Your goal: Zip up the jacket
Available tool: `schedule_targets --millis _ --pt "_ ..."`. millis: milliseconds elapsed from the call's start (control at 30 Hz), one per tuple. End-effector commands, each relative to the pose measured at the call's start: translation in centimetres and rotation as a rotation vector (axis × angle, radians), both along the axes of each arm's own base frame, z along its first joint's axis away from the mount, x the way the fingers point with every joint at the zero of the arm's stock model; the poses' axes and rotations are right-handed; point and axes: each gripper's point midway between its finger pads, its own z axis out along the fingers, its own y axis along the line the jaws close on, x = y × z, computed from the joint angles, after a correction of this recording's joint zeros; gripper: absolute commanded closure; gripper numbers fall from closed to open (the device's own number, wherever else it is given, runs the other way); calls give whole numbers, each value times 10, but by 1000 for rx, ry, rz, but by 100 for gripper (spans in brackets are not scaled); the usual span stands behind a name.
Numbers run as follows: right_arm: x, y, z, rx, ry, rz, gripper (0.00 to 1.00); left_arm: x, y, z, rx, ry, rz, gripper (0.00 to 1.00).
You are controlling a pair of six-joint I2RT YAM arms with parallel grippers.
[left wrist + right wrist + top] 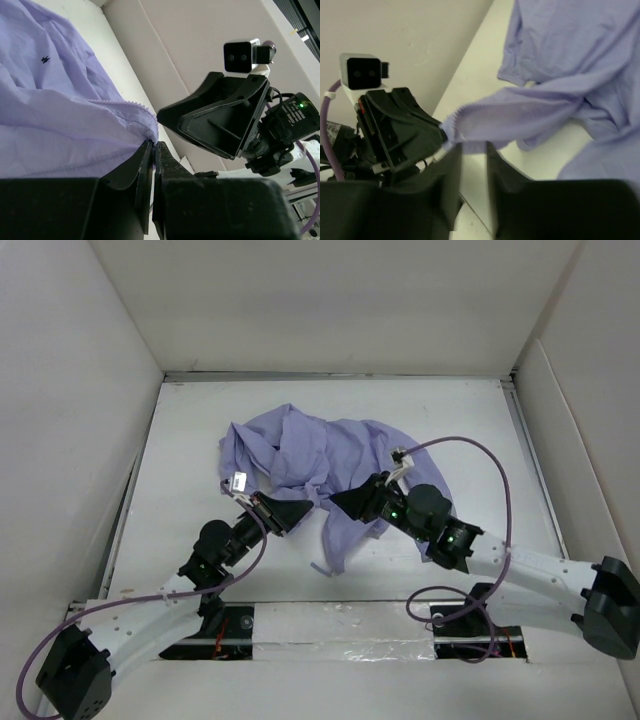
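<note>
left gripper: fingers are pressing together, pinching a corner of the jacket right where the zip edge is ending
right gripper: fingers are standing apart with bare table showing in the gap; nothing is lying between them
facing: the two grippers are pointing at each other, close together, near the middle of the table, left one on the left
held strip: a narrow band of cloth is stretching from the left pinch away towards the heap, lifted off the table; in the right wrist view it is crossing just beyond the right fingertips, not inside them
long axis: the strip is running roughly across the right fingers' gap, from the left pinch out to the right and farther back
nearer arm: the right one is sitting just beside the free stretch of the edge, so the next grasp is probably falling to it; judging from here, it is needing to push forward until the band is passing between its fingers
slider: I cannot tell where it is lying
heap: the bulk of the jacket is lying crumpled mid-table, beyond both grippers, with one flap trailing back towards the bases
</note>
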Motion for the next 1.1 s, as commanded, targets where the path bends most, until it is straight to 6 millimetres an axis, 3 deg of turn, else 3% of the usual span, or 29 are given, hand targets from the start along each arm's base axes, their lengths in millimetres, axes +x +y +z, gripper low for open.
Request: schedule_targets --millis 0,67,367,733,1067 --pt "3 19 53 108 -157 63 59 -10 -3 26 -70 -86 -49 100" --pt "10 27 49 100 -142 70 53 -11 -2 28 -74 -92 -52 100" --pt "8 48 44 145 -103 175 56 -12 -4 29 -75 -102 -63 100" --pt "-6 45 46 195 -77 219 63 -9 -3 29 -82 -97 -44 100" --pt "-6 46 37 192 -29 218 67 -10 -2 33 -104 -109 -42 100"
